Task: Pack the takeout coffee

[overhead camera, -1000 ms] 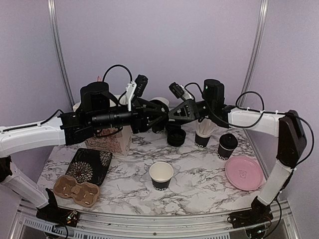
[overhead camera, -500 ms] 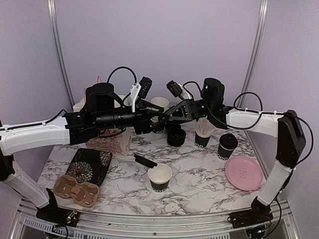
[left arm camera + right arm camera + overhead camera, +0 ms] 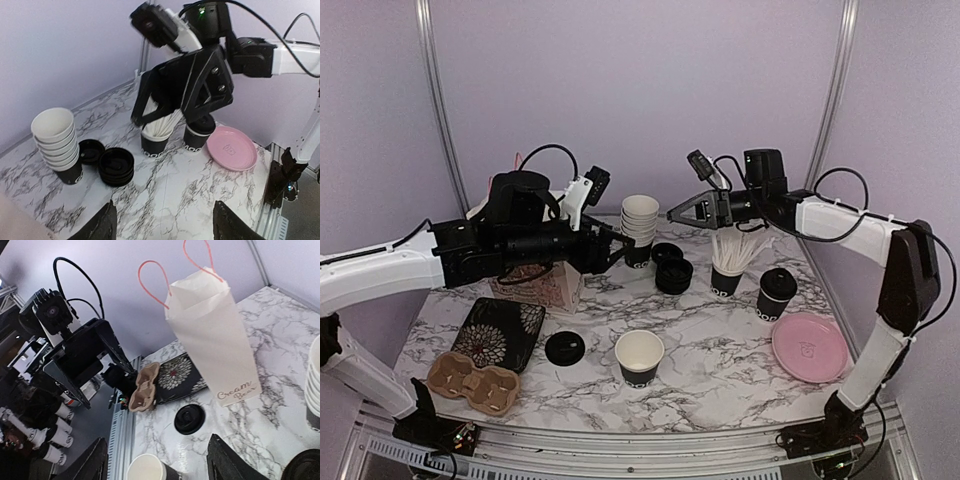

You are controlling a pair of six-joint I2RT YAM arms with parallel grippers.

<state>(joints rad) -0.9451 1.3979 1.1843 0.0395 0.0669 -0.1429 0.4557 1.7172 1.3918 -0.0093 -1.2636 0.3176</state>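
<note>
One takeout coffee cup (image 3: 776,292) with its black lid on stands at the right, and shows in the left wrist view (image 3: 200,136) partly behind my right gripper. An open black cup (image 3: 641,356) stands unlidded at front centre, also seen in the right wrist view (image 3: 148,470). A loose black lid (image 3: 564,348) lies flat on the table to its left, also in the right wrist view (image 3: 190,418). My left gripper (image 3: 613,250) is open and empty, held above the table, and so is my right gripper (image 3: 684,212). They face each other, well apart.
A tall stack of nested cups (image 3: 640,228), a stack of lids (image 3: 673,272) and a cup of straws (image 3: 730,265) stand at the back. A pink plate (image 3: 809,347) lies right. A paper bag (image 3: 215,335), floral tray (image 3: 500,332) and cardboard carrier (image 3: 473,380) are left.
The two grippers were together at the centre; they have drawn apart. A black lid fell from between them and now lies on the table left of the open cup.
</note>
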